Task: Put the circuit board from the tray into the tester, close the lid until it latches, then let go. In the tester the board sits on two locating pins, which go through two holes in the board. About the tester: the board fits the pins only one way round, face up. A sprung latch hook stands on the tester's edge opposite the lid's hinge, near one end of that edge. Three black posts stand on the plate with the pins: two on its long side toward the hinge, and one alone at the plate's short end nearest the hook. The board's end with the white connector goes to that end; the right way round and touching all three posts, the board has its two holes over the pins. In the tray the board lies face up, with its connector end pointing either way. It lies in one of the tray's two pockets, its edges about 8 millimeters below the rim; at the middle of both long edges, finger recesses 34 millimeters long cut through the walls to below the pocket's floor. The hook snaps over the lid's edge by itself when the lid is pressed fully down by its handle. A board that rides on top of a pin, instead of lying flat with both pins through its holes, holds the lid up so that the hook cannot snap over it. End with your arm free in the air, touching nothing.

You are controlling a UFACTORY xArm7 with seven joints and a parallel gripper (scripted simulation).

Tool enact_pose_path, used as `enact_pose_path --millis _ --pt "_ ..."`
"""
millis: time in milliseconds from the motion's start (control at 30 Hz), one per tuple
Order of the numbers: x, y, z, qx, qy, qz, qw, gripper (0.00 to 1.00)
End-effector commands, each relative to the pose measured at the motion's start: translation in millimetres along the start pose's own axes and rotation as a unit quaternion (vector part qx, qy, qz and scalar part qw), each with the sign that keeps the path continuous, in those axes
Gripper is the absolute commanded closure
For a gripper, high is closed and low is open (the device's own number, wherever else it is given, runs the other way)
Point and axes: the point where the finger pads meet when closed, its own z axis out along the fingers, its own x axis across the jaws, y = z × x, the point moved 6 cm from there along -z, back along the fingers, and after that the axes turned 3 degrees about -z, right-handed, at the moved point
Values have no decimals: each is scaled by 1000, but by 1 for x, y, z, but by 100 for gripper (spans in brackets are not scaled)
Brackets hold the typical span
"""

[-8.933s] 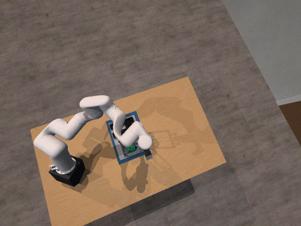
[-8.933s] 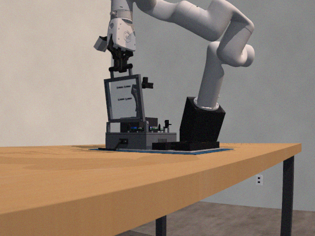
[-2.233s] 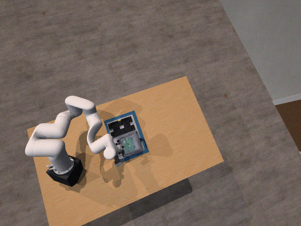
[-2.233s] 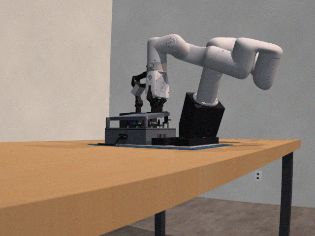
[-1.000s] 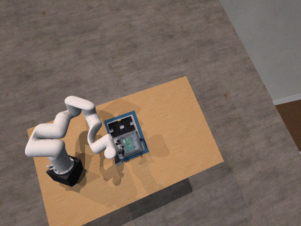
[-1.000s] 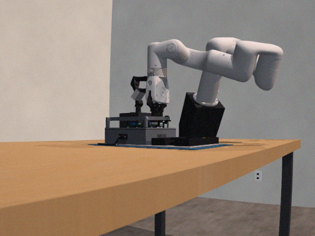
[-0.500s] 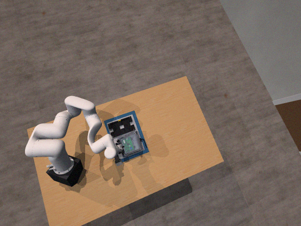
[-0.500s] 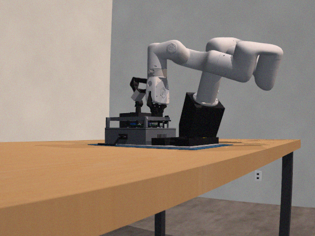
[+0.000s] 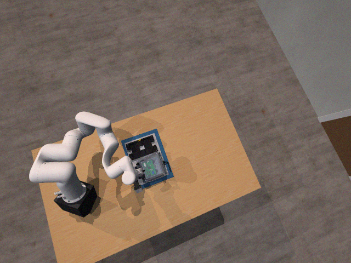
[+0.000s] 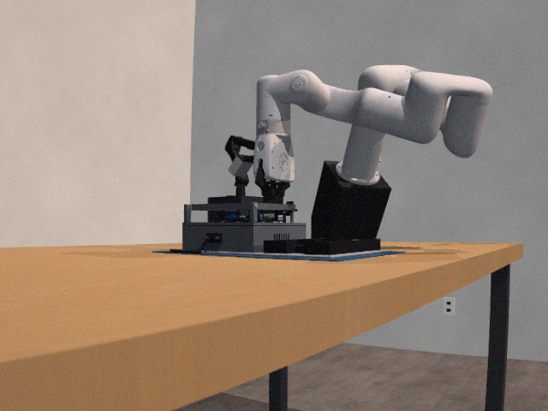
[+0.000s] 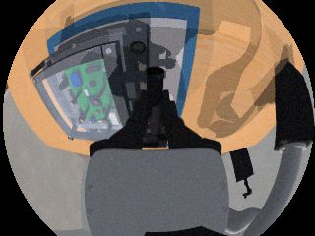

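Observation:
The grey tester (image 9: pixel 151 169) stands on a blue mat, and it also shows in the side view (image 10: pixel 243 232). Its clear lid (image 10: pixel 241 206) lies down and level over the tester. The green circuit board (image 9: pixel 149 166) lies under the lid, and it shows through the lid in the wrist view (image 11: pixel 89 92). My gripper (image 10: pixel 271 192) points straight down at the lid's edge nearest the arm's base. It is shut on the lid's dark handle (image 11: pixel 153 81). I cannot tell whether the latch hook is over the lid's edge. The black tray (image 9: pixel 141 147) beside the tester has both pockets empty.
The blue mat (image 9: pixel 167 158) lies under the tester and the tray. A black cable (image 9: pixel 169 165) leaves the tester's far side. The arm's black base (image 9: pixel 75 201) stands near the table's left edge. The table's edges lie well away from the tester.

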Motion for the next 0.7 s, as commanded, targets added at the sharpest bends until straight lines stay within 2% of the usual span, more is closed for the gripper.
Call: enact_pose_path --millis 0,667 --pt "0 0 -1 0 -1 0 1000 100" --pt "0 0 2 0 -1 0 1000 100"
